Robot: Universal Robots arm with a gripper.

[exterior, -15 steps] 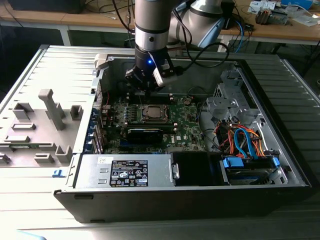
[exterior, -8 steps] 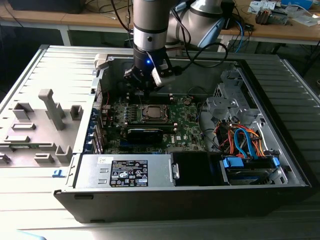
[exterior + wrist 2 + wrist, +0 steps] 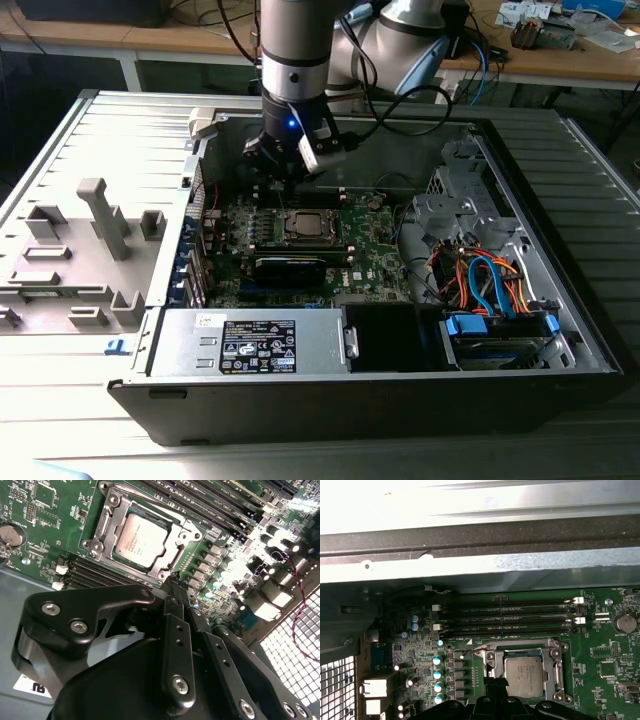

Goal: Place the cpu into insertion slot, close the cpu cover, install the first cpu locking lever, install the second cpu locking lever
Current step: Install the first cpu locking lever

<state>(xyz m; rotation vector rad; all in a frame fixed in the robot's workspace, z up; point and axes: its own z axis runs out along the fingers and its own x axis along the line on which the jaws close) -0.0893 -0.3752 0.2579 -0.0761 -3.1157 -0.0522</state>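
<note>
In the exterior view, starting from its left, grey plastic fixtures (image 3: pixel 105 215) stand on the ribbed metal table (image 3: pixel 60 400) beside the open computer case (image 3: pixel 560 330). Inside the case lies the green motherboard (image 3: pixel 375 255), and the gripper (image 3: pixel 288 185) hangs just above it, near the board's far edge and just beyond the insertion slot (image 3: pixel 303 228). Its fingers are pressed together. Further toward the exterior view's right sit a bundle of orange and blue cables (image 3: pixel 480 280) and a blue-handled drive bay (image 3: pixel 497 325).

The cpu (image 3: pixel 142 539) already lies seated in the insertion slot, its dull silver top showing in both wrist views. The cpu cover (image 3: pixel 187 529) lies flat over it, framing the chip through its cut-out. In the second wrist view the gripper's dark fingers (image 3: pixel 175 592) reach close to the corner of the socket frame. In the first wrist view the long black memory slots (image 3: pixel 507 617) run just beside the socket, with the cpu (image 3: pixel 524 676) below them in the picture.
</note>
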